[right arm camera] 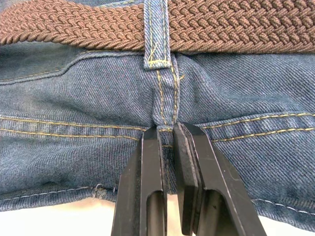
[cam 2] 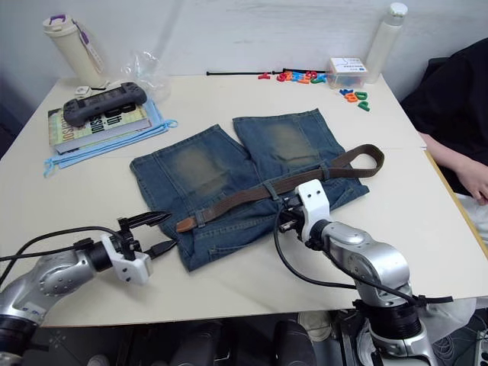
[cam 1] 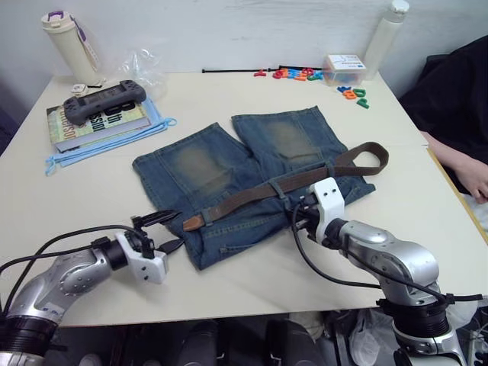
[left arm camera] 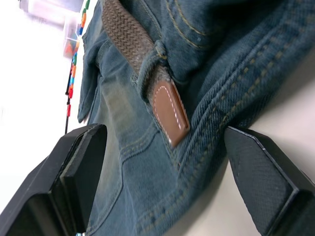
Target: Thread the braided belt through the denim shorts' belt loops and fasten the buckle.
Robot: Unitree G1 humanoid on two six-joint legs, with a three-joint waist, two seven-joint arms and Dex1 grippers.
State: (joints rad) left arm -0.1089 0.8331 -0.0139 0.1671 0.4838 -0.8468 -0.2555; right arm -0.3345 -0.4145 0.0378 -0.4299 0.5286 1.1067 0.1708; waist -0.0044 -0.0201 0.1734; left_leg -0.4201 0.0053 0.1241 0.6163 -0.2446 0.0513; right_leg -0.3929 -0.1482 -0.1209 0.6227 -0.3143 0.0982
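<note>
We take the faded blue denim shorts [cam 1: 252,179] as our landmark: they lie flat on the pale table [cam 1: 229,99], waistband toward us, and the dark brown braided belt [cam 1: 259,192] runs along that waistband, passing under at least two narrow denim belt loops [right arm camera: 157,34]. Its reddish-brown leather tip [left arm camera: 170,113] pokes out just past the loop nearest the shorts' left edge, while the far end curls back in a loop off the shorts' right edge; we cannot make out the buckle there. Our left gripper [left arm camera: 162,182] sits just off the shorts' left edge with its black fingers [left arm camera: 74,172] spread wide on either side of the leather tip, holding nothing. Our right gripper [right arm camera: 167,147] is pinched nearly closed on the denim seam at the waistband's near edge, just below a loop, gripping cloth, not belt. We judge the threading to be well along, with fastening not yet done. The risk we see is that closing on the tip also catches the folded denim beneath it, so a pull drags the shorts and bunches the waistband; equally, if the right pinch slips off the seam, the shorts would slide with the belt.
</note>
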